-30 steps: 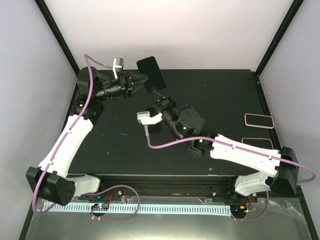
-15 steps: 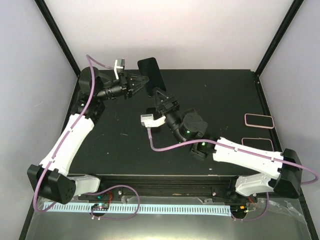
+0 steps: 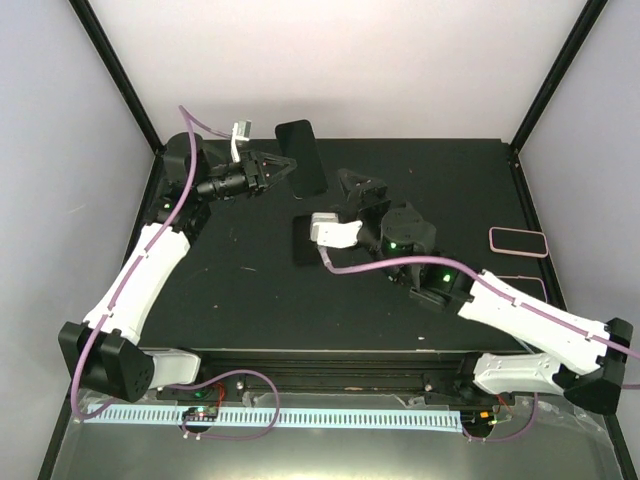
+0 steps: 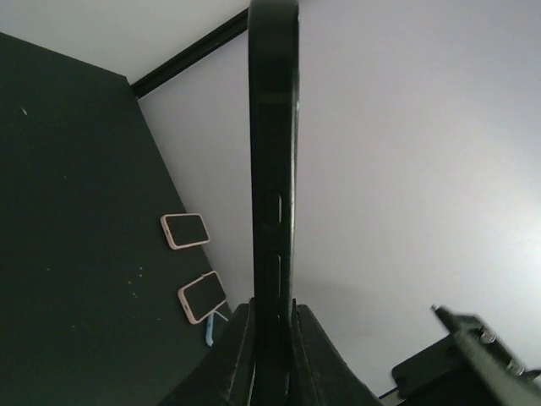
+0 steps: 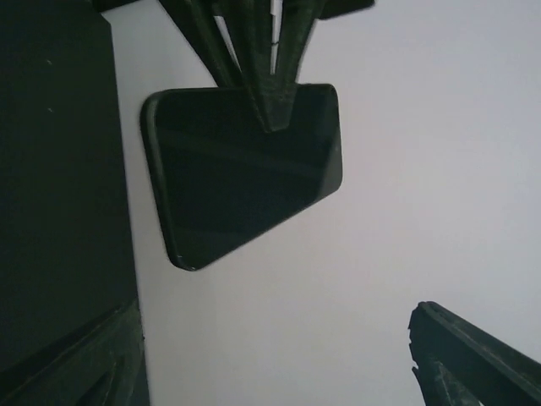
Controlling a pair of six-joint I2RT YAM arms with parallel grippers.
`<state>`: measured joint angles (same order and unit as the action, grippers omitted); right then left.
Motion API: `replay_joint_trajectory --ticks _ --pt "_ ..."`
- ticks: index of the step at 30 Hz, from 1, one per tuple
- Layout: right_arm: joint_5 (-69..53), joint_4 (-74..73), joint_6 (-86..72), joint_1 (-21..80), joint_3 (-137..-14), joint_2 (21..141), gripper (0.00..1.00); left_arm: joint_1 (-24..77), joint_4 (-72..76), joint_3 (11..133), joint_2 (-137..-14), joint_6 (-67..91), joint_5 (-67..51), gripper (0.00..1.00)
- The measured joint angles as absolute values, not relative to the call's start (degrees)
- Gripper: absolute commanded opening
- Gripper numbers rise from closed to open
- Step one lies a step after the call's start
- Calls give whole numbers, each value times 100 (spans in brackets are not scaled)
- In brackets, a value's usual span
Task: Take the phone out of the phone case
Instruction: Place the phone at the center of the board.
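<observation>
A black phone [image 3: 301, 156] hangs in the air at the back left, above the table's far edge, with my left gripper [image 3: 284, 168] shut on its left long edge. The left wrist view shows the phone [image 4: 272, 169] edge-on, pinched in my left gripper [image 4: 272, 309]. My right gripper [image 3: 358, 184] is to the right of the phone, apart from it, open and holding nothing. In the right wrist view the phone [image 5: 245, 169] faces the camera, well beyond my wide-open right gripper [image 5: 279, 364]. A flat black rectangle, apparently the phone case [image 3: 304, 242], lies on the mat beside the right wrist.
Two phones in pink cases [image 3: 518, 241] [image 3: 514, 285] lie at the table's right edge; the left wrist view shows the same pink-cased phones [image 4: 184, 229] [image 4: 203, 296]. A black frame post [image 3: 120, 70] stands at the back left. White walls surround the table.
My right gripper has opened and drawn back to the right, away from the phone. The black case now lies on the mat. My left gripper still holds the phone.
</observation>
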<state>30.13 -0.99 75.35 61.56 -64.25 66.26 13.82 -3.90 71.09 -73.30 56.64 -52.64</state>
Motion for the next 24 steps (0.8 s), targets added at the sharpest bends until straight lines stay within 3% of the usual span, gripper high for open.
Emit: replay_joint_trajectory --ticks 11,18,24 --pt "1017 -2705 4466 4840 -8128 6558 88 1382 -242 6637 -7255 4700 -5277 2" --pt "-1612 -3953 2749 3548 -8945 7054 80 1439 272 6283 -7124 4595 -5369 2" --pt "-3992 -3992 1004 2637 -8670 7358 73 1614 1031 5909 -6871 4619 -5537 2"
